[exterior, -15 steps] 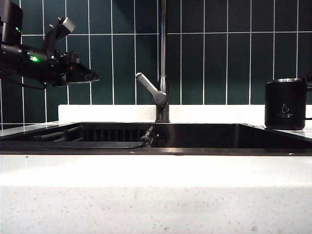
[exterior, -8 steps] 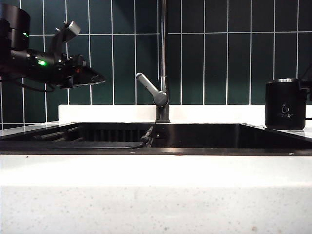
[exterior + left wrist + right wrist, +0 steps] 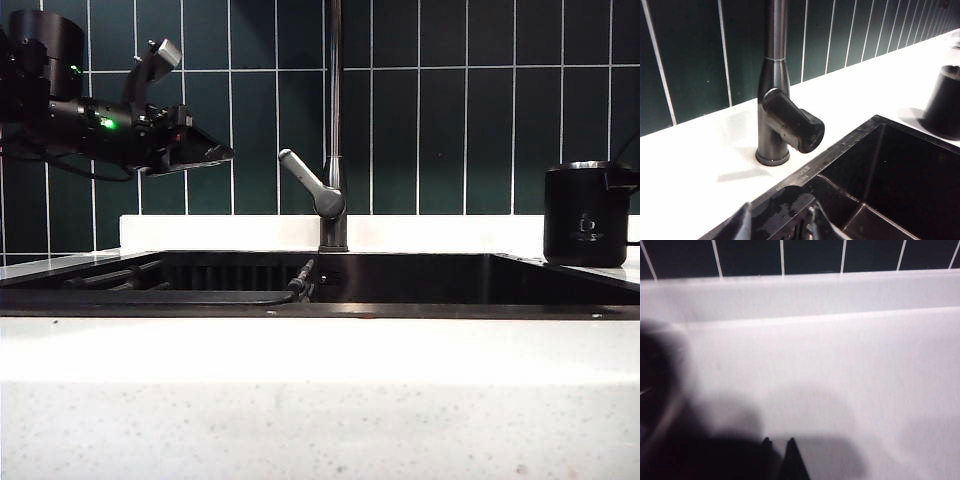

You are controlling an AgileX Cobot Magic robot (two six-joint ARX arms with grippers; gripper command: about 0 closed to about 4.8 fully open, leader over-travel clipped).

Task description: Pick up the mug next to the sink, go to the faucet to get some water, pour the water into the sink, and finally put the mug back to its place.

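Still upright: matte blk mug (image 3: 586,213), silver rim. Left gripper (image 3: 205,155) spread; right gripper (image 3: 780,447) tips nearly together, closing on the mug's handle.

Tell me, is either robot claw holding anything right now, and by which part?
The right one is just gripping the mug, by its handle. The left gripper hangs empty above the sink, beside the faucet. The right gripper is nearly closed on the handle; the mug still stands on the counter.

A kitchen: dark green wall tiles (image 3: 450,110) back a white speckled countertop (image 3: 320,400) with recessed sink (image 3: 420,275) and faucet (image 3: 333,130).
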